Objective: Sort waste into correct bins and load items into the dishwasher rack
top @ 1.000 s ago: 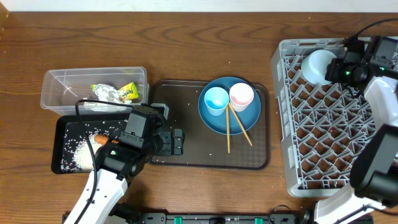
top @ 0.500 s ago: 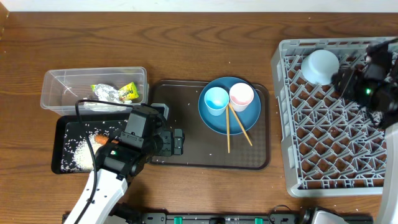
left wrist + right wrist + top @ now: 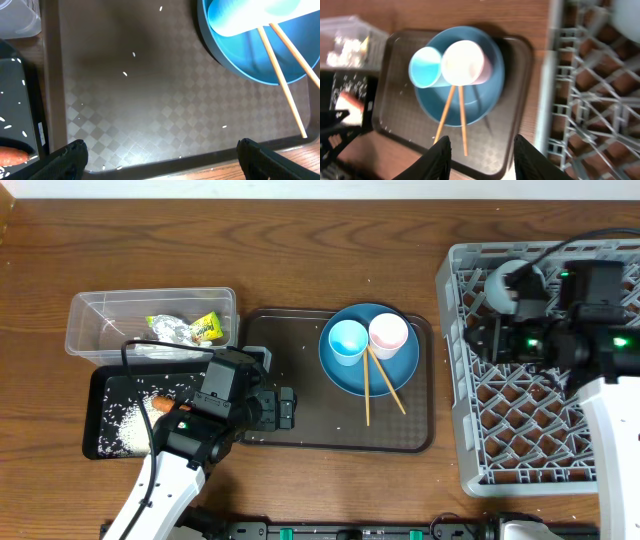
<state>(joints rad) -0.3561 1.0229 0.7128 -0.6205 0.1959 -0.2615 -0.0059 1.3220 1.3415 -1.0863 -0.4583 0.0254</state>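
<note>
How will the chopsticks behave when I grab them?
Likely stiff and light: thin wooden chopsticks. Resting across the blue plate and onto the brown tray, they may pivot or slide if nudged. Splayed apart, one could escape a pinch.

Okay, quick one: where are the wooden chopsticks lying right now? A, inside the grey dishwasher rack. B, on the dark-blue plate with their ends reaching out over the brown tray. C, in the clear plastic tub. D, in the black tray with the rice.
B: the overhead view shows the wooden chopsticks starting between the two cups on the dark-blue plate and running past its rim over the brown serving tray.
</note>
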